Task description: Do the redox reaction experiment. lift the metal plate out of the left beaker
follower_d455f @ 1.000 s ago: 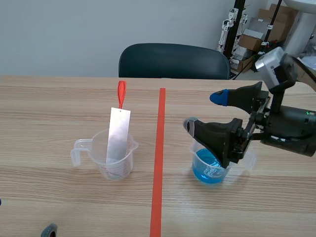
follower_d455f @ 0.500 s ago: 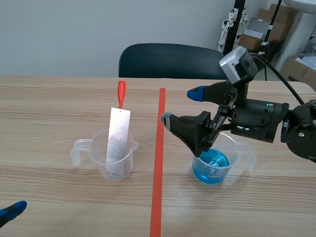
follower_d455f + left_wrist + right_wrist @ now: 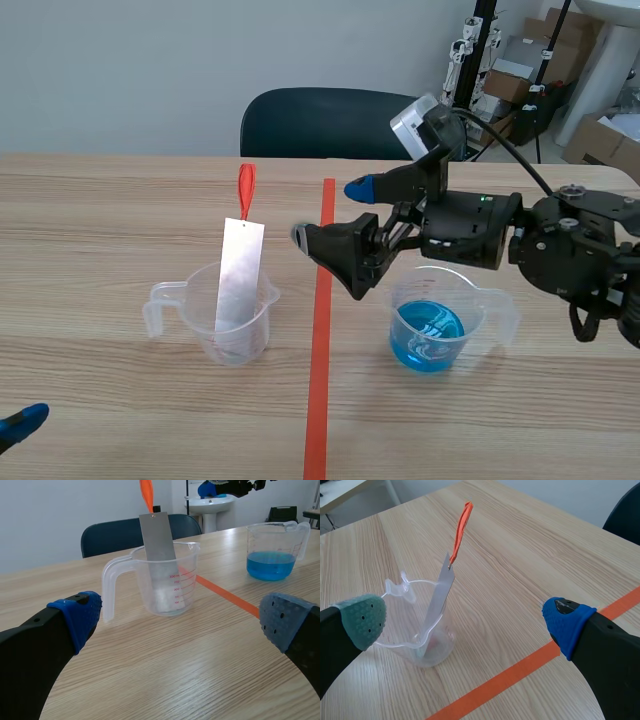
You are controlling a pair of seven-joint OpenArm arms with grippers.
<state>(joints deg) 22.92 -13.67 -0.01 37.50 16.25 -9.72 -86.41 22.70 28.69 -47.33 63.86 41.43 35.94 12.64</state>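
Flat silver metal plate (image 3: 240,270) leans in a clear plastic beaker (image 3: 252,338); left end effector (image 3: 178,620) and right end effector (image 3: 330,211) spread wide.

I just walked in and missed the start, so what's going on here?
The right gripper hangs open over the orange tape line, pointing toward the metal plate, which stands leaning in the left beaker with an orange tag on top. Nothing holds the plate yet. The left gripper sits open, low, facing that beaker. The right beaker holds blue liquid.
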